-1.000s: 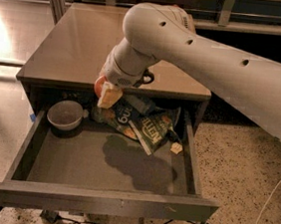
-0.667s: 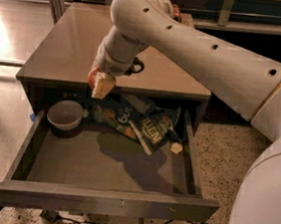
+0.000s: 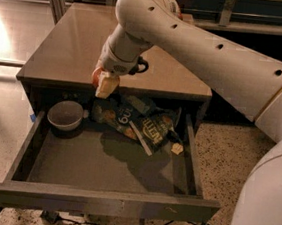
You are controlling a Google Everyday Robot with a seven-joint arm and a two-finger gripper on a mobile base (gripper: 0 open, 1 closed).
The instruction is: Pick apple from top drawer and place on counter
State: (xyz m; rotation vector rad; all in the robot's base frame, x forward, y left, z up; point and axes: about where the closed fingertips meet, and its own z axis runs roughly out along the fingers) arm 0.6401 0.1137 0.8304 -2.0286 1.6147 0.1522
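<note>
The robot's white arm, cut off at the right edge, reached over the grey-brown tabletop and the open top drawer below it. Its pincer hung at the tabletop's front edge, clamped on the apple, which showed only as a red sliver beside the pale fingers. Inside the drawer, a small bowl sat left of crumpled snack bags, their back edges lost in shadow.

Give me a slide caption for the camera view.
Gripper holds the apple at the counter's front edge, above the open top drawer with bowl and snack bags.
</note>
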